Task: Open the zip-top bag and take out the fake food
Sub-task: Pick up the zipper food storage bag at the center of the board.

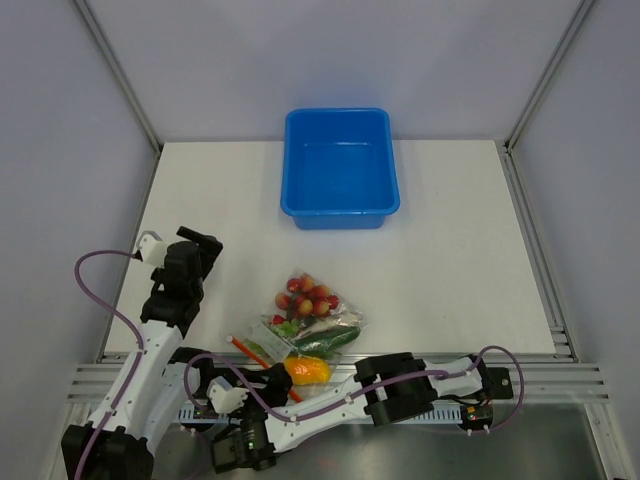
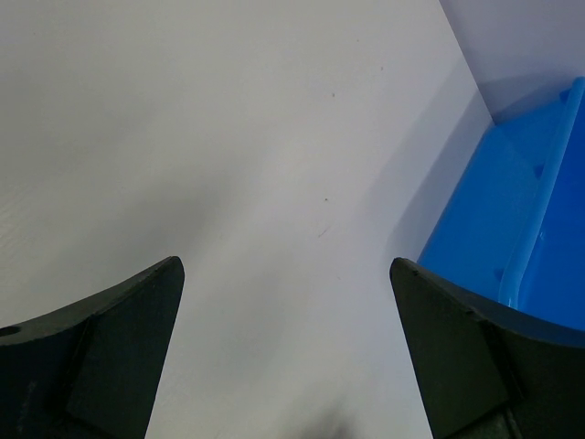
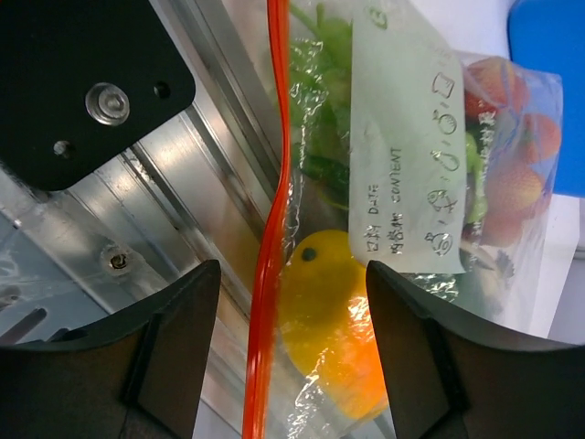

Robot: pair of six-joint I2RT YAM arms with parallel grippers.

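- top external view: a white table (image 1: 450, 260) enclosed by pale walls, with two arms mounted at its near edge.
- the blue tub (image 1: 340, 165) sits at the far middle of the table.
- the zip-top bag (image 1: 335, 312) lies flat near the table's near edge, a little left of centre and well apart from the tub. its near end reaches onto the aluminium rail (image 1: 560, 375).
- the fake food is inside the bag: a cluster of red and yellow balls (image 1: 305, 297) at the far end, green vegetables (image 1: 325, 338) in the middle, and an orange-yellow pepper (image 1: 307, 370) at the near end.
- the thin orange-red zip strip (image 1: 262, 362) runs slantwise along the bag's near left side. whether the mouth is sealed cannot be told.
- the left gripper (image 1: 205, 245) hangs over bare table on the left, well apart from the bag.
- left wrist view: the left gripper (image 2: 288, 265) is released, with its jaws spread wide and nothing between them. a corner of the tub shows at the right.
- right wrist view: the right gripper (image 3: 292, 270) is released. its jaws stand apart on either side of the zip strip and the pepper, and neither pad presses on the plastic.
- a white label (image 3: 402, 174) with printed words and small drawings shows on the bag.
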